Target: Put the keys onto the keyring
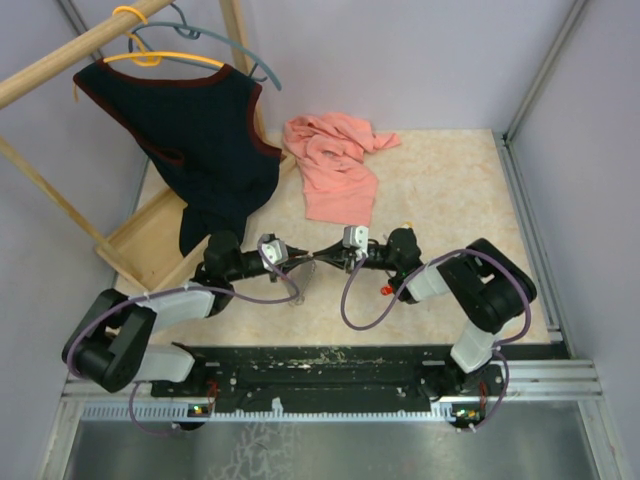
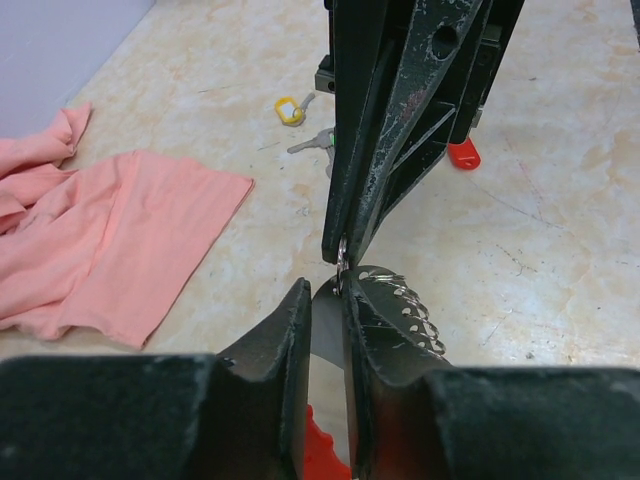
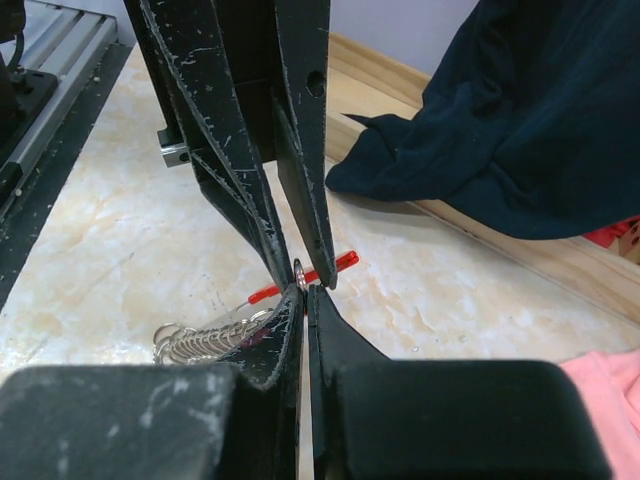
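Observation:
My two grippers meet tip to tip at the table's middle. The left gripper stands narrowly apart on the keyring. The keyring's small metal ring is at the jaws' tips and its grey side hangs below. My right gripper is shut on a small metal ring that trails a silver chain. Of the keys, a red-headed one, a yellow-headed one and a bare metal one lie on the table behind the right gripper.
A pink cloth lies at the back of the table. A dark vest hangs from a wooden rack whose base sits at the left. Walls close in the table on three sides.

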Robot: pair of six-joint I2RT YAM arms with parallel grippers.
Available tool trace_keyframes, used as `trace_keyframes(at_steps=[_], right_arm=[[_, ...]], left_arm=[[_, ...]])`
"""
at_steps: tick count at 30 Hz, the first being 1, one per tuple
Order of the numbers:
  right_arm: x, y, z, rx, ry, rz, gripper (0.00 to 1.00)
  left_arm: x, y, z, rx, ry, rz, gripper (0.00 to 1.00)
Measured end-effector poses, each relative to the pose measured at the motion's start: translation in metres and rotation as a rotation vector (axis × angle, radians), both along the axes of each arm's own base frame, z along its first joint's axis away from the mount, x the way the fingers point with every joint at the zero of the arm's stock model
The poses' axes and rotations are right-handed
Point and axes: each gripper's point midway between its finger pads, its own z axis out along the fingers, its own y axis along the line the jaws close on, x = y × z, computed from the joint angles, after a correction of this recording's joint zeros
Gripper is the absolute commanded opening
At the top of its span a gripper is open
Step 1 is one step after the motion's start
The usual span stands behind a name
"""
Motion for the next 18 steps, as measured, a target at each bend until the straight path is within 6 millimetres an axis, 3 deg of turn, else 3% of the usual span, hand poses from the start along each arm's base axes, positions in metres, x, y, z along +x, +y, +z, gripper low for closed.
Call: trace_keyframes(at_steps=[6, 11, 18], right_arm=[[0.0003, 0.0000, 0.0003, 0.001, 0.000, -0.002, 0.00], [0.0013, -0.0006, -0.0010, -0.004, -0.005, -0.005, 0.00], [0.0032, -0.0049, -0.0052, -0.059, -0.016, -0.032, 0.22]], left_arm=[[-0.0016, -0.0009, 0.0001, -0.002, -0.003, -0.014, 0.01], [-0.0043, -0.0011, -0.0026, 0.010, -0.001, -0.030, 0.00], [-0.0050, 0.0018, -0.0056, 0.068, 0.016, -0.030, 0.00]])
